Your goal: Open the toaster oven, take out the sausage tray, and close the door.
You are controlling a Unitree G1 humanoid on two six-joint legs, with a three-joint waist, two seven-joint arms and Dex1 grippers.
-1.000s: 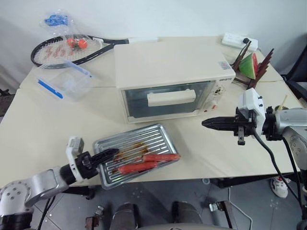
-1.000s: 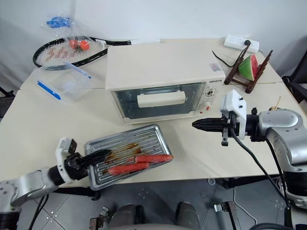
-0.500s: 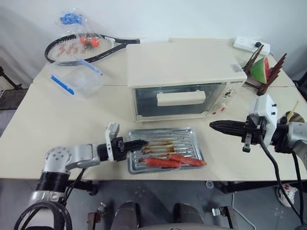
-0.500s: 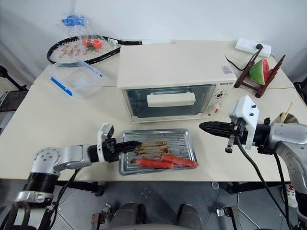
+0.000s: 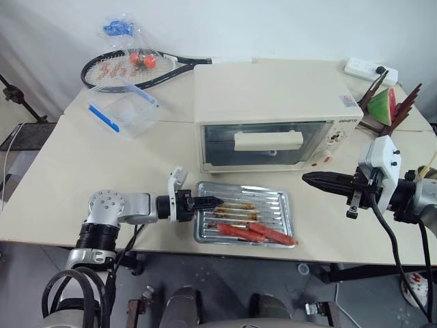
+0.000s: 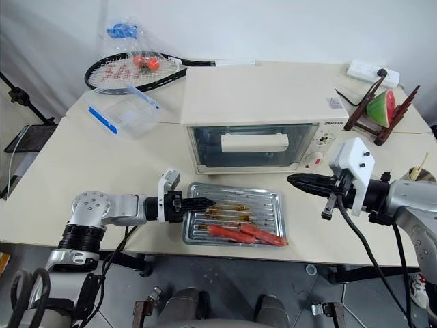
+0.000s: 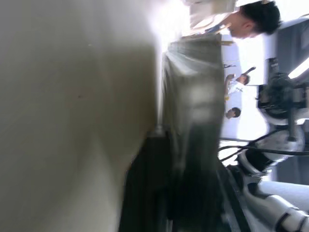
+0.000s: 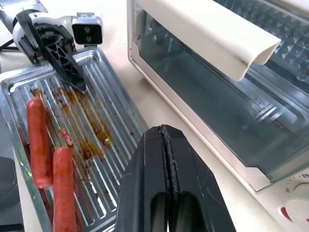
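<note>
The cream-white toaster oven [image 5: 273, 96] stands mid-table with its glass door [image 5: 218, 145] closed and the bar handle [image 5: 268, 141] across it. In front of it the silver sausage tray [image 5: 273, 205] lies flat on the table, two red sausages [image 5: 256, 232] along its near side. My left gripper [image 5: 216, 201] reaches level over the tray's left rim, and the right wrist view shows it [image 8: 81, 87] lying across that rim. My right gripper [image 5: 308, 180] hovers shut and empty, right of the tray and below the oven's knobs [image 5: 334, 139].
A clear plastic box with blue strips [image 5: 123, 113] and a racket [image 5: 136, 68] lie at the back left. A watermelon slice on a stand [image 5: 386, 106] and a power strip [image 5: 365, 67] are at the back right. The table's front edge [image 5: 205, 247] runs just below the tray.
The camera has swung. My left gripper has moved right and toward the oven with the tray, which now lies square to the oven instead of angled. The right gripper has kept still.
</note>
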